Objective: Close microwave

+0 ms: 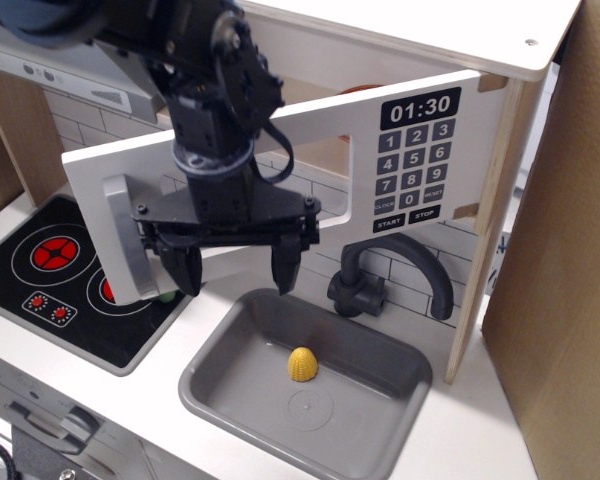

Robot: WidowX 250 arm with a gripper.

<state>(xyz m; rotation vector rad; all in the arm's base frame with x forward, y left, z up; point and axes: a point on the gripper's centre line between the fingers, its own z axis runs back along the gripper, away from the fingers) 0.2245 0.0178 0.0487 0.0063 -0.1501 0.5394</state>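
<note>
**Spread hand hangs before the open microwave door**

The black hand [233, 266] points its two fingers [284, 268] downward and holds them wide apart, with nothing between them. It sits in front of the lower edge of the microwave door [280, 185], with its wrist and arm rising across the door's clear window toward the top left of the picture. Whether any part of the hand touches the door cannot be told from this view.

The microwave [420, 150] is a white wooden box set above the bench [480, 440], at the right of the toy kitchen. Its door stands swung out toward the left and front, away from the cabinet, so the pale opening behind it shows above the door's top edge. The grey vertical handle [126, 240] is at the door's far left end, just left of the hand's left finger. On the microwave's right part, the black clock display [421, 106] reads 01:30, and the dark number keypad [410, 172] lies directly under it.

Below the microwave, a grey sink [380, 350] is sunk into the bench, with a small yellow object [301, 364] lying near its middle. A dark faucet [395, 275] stands at the sink's back edge, under the keypad. Left of the sink and below the door handle lies the black stovetop [40, 275] with red rings. A brown cardboard panel [565, 260] stands to the right of the microwave.
</note>
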